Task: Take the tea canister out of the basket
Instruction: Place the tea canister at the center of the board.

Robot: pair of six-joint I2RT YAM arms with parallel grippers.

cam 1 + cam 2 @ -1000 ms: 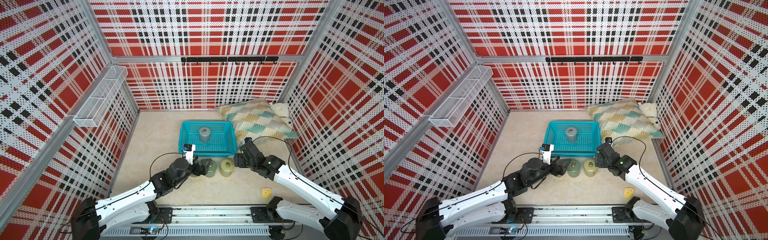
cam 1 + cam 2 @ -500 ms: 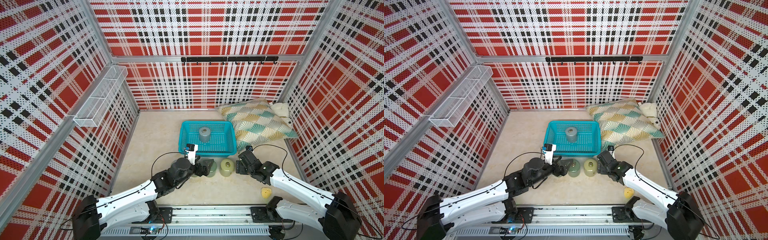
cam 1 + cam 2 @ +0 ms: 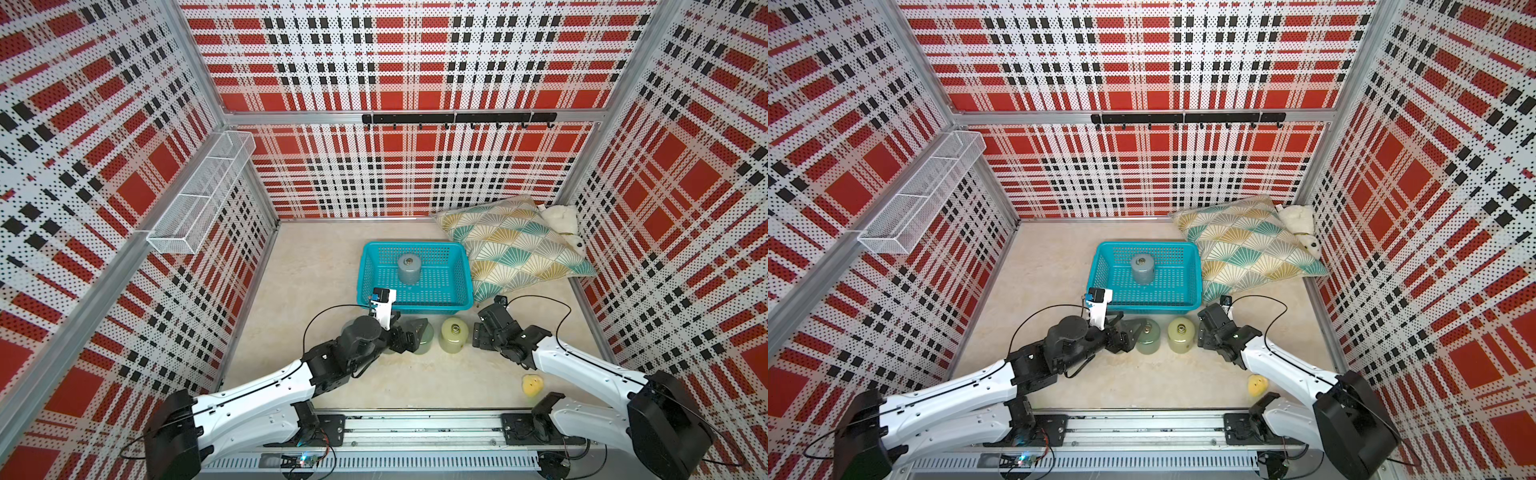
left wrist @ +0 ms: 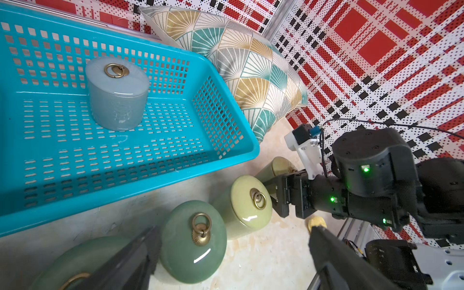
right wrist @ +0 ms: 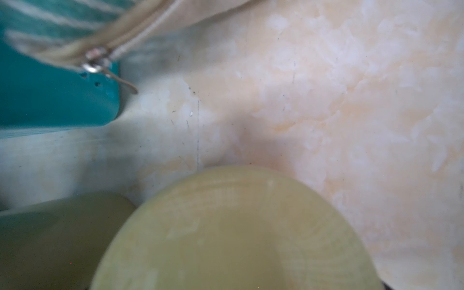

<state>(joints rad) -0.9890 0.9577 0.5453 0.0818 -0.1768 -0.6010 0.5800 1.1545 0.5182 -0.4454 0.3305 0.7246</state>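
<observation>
Tea canister [image 3: 409,270] in basket [image 3: 415,306], green jar [image 3: 427,343] part-hidden by left end effector [image 3: 411,336]

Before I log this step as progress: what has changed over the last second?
Only the right arm moved. The right gripper drew back from the basket's corner by the pillow toward the robot. It now sits low beside the yellow-green canister, holding another yellow-green canister. Nothing was gripped or released. The left gripper stayed open by the dark green canister. The grey canister is still in the basket.
</observation>
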